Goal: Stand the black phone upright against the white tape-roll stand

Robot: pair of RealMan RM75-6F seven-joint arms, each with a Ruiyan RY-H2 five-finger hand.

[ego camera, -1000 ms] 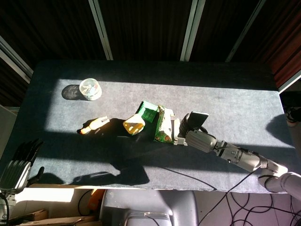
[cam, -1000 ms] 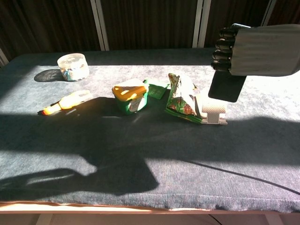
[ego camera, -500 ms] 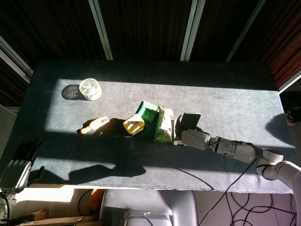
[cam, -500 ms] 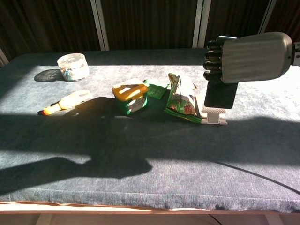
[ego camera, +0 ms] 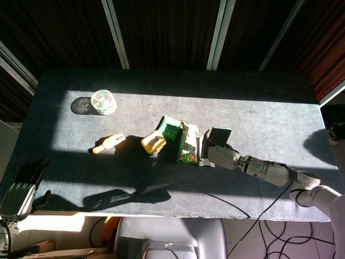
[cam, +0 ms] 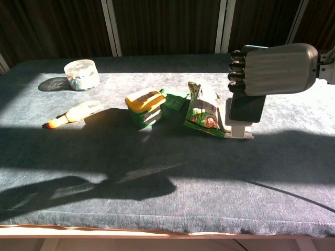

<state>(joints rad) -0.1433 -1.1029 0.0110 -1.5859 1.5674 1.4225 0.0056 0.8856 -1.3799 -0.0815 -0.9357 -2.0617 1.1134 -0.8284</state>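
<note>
Holding the black phone (cam: 246, 109) upright in the right hand (cam: 272, 69), fingers (cam: 236, 70) wrapped around its side, lower edge now down at the white tape-roll stand (cam: 239, 129). Compared with a second ago: phone lowered from a slightly higher position to sitting just above or on the stand, and shifted slightly toward the green snack bag (cam: 205, 111) beside it. Little difference from half a second ago, so descent apparently finished or nearly so. Cannot tell from either view whether the phone's bottom edge actually touches the stand's slot or only hangs just over it. Judged close to done: remaining work likely a gentle lean against the stand, then loosening of the fingers without tipping the phone. Left hand (ego camera: 24, 189) low at the bench (ego camera: 269, 108) corner, apparently empty, fingers seemingly spread though in shadow.
</note>
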